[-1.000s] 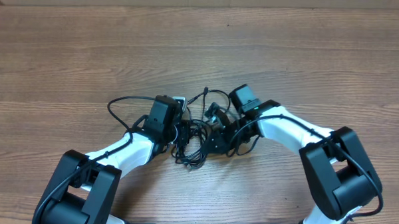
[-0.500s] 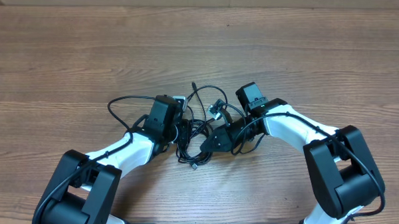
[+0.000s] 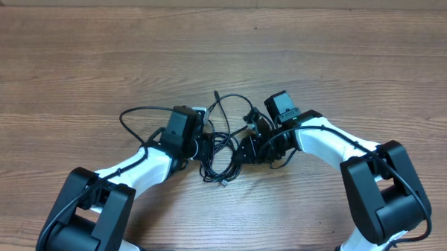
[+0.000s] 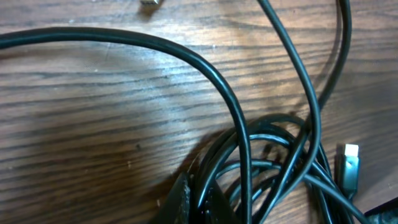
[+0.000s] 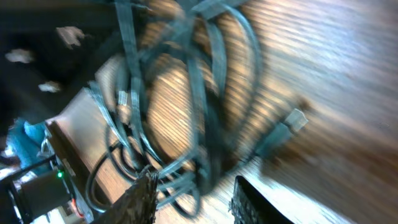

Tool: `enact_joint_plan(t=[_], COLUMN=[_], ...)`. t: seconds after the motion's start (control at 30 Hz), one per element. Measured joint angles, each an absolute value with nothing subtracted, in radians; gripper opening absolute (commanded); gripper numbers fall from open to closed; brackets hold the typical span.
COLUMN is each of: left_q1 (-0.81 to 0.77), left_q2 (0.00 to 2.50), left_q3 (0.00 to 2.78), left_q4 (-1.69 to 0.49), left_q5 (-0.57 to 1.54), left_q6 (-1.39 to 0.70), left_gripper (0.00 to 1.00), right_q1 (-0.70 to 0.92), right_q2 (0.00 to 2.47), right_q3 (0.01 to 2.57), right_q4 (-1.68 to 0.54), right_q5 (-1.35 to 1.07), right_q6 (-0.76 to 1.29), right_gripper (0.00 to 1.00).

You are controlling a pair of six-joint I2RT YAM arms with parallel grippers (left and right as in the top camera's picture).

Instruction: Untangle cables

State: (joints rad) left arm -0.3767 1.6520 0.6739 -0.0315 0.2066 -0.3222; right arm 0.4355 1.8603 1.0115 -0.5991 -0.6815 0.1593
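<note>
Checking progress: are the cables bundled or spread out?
Bundled: the cables lie in overlapping loops in one clump; the left wrist view shows strands crossing.

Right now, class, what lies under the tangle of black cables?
Bare wooden table shows through the loops of the cables. Where the strands pile thickest, whatever lies beneath is covered.

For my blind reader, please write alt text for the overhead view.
A tangle of thin black cables lies on a wooden table. The robot's left gripper and right gripper reach into it from opposite sides.
</note>
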Motion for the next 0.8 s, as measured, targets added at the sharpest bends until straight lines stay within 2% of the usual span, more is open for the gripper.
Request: enact_joint_plan(t=[0.17,0.37,0.5,0.53,0.6,0.67,0.73,0.77,0.8], left_q1=[-0.328,-0.312,-0.312,-0.312,-0.312,-0.312,-0.312,-0.312,-0.312], left_q2=[1.649,1.597,1.589,1.589,1.589,1.589,1.589,1.589,1.589], left_q3=[0.756,0.852,0.856,0.856,0.856,0.856,0.856,0.856,0.856], left_q4=[-0.113,-0.121,-0.159,-0.162,-0.163,-0.17,-0.178,-0.184,-0.189], left_q5=[0.299,0.387,0.391,0.39,0.389,0.388,0.388,0.387,0.385], left_q6=[-0.295,-0.284,-0.284,-0.285,-0.281,-0.281,-0.279,-0.279,-0.281], left_gripper=[0.04,0.04,0.12,0.18,0.39,0.56,0.65,0.71,0.72], right_q1=[0.387,0.352,0.352,0.352,0.352,0.352,0.351,0.352,0.352], right_q2=[1.86,1.86,1.86,1.86,1.86,1.86,1.86,1.86,1.86], right_q3=[1.072,1.116,1.116,1.116,1.116,1.116,1.116,1.116,1.116], right_q4=[-0.732,-0.774,-0.775,-0.774,-0.77,-0.77,-0.77,-0.77,-0.77], right_q5=[-0.643,-0.627,-0.623,-0.622,-0.62,-0.621,-0.621,-0.621,-0.621], right_q6=[0.194,0.209,0.21,0.213,0.211,0.213,0.212,0.214,0.213], right_gripper=[0.36,0.38,0.52,0.55,0.58,0.61,0.64,0.7,0.72])
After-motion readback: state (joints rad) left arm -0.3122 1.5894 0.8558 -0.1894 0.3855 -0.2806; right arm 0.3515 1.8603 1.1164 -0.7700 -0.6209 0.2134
